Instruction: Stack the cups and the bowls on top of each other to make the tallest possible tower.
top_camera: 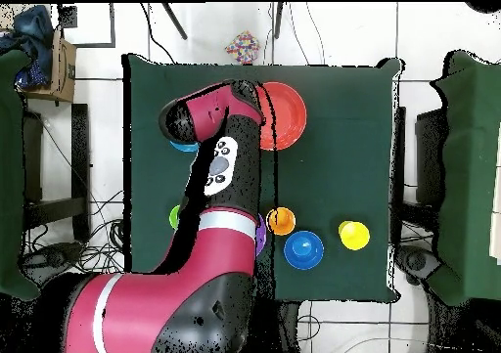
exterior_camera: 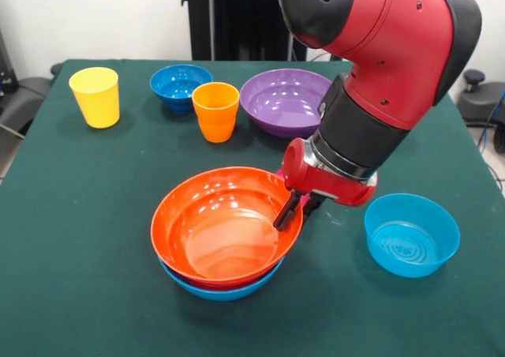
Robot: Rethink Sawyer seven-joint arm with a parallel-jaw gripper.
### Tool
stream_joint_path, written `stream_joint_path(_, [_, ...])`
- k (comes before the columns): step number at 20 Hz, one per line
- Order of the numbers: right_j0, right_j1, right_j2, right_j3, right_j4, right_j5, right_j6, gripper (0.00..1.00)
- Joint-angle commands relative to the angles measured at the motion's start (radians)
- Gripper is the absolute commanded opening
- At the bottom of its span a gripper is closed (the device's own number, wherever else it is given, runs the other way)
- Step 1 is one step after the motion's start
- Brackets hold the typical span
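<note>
- Standing at the far left of the green counter [exterior_camera: 71,238] in the front view is a yellow cup [exterior_camera: 95,96], upright and alone; the overhead view shows it too [top_camera: 354,235].
- Just right of it sits a small dark-blue bowl [exterior_camera: 180,85], and an orange cup [exterior_camera: 215,110] stands just in front of that bowl, very close to it.
- Right of the orange cup is a large purple bowl [exterior_camera: 284,100], open side up; the arm's elbow hides part of its right rim.
- Toward the near middle of the counter, a large orange bowl [exterior_camera: 221,227] is nested inside a light-blue bowl [exterior_camera: 225,288], of which only the lower edge shows beneath it.
- The pincer [exterior_camera: 293,208] hangs at the right rim of the orange bowl, with one dark finger [exterior_camera: 286,212] reaching down inside the rim; something pink shows just behind it, too hidden to name. Whether the pincer is clenched on the rim or released, I cannot tell.
- Farthest right, a smaller light-blue bowl [exterior_camera: 411,234] sits alone, apart from the nested pair.
- From overhead, the red arm [top_camera: 220,163] covers much of the counter's left half; a bit of green [top_camera: 174,216] peeks out beside it.
</note>
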Motion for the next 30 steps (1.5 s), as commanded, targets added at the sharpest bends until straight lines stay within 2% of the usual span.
stream_joint_path(1, [-0.027,-0.011,0.075,0.102,-0.018,-0.033,-0.031,0.00])
stream_joint_path(17, [-0.033,-0.004,0.062,0.129,-0.050,-0.112,-0.026,0.00])
stream_joint_path(27, [-0.047,-0.016,0.069,0.155,-0.026,-0.114,-0.015,0.00])
stream_joint_path(28, [-0.050,-0.018,0.072,0.158,-0.025,-0.115,-0.016,1.00])
stream_joint_path(30, [-0.057,-0.021,0.078,0.165,-0.021,-0.115,-0.022,1.00])
